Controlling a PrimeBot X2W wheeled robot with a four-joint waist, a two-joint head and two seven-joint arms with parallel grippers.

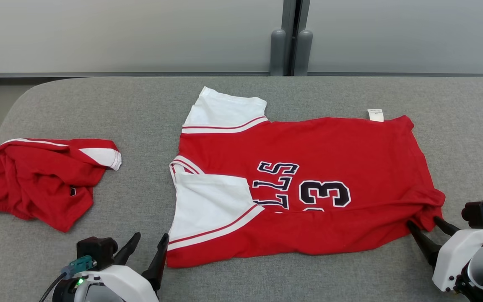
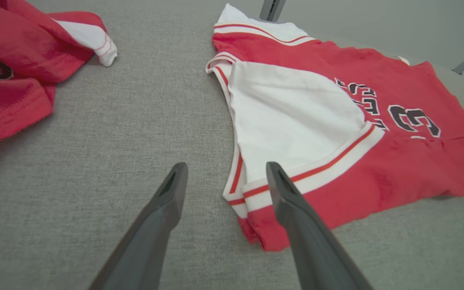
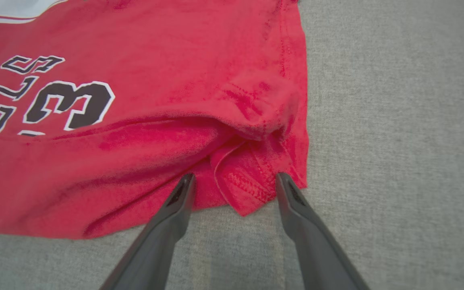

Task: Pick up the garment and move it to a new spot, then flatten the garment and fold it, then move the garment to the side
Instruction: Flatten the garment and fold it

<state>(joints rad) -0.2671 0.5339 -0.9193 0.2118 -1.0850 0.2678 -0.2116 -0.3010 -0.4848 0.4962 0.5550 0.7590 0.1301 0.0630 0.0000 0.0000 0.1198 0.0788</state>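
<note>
Red jersey (image 1: 308, 167) centred on cushion (image 1: 141, 109), fold hiding half its lettering, your left gripper (image 1: 151, 237) spread beside its sleeve corner, your right gripper (image 1: 422, 221) spread astride the bunched hem, crumpled red garment (image 1: 36, 180) cut off left.

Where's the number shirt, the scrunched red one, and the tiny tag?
number shirt (image 1: 350, 147), head view, plain red part
scrunched red one (image 1: 36, 180), head view, its middle
tiny tag (image 1: 375, 115), head view, its middle

Parted fingers (image 2: 163, 217) at jersey (image 2: 377, 177) corner
</note>
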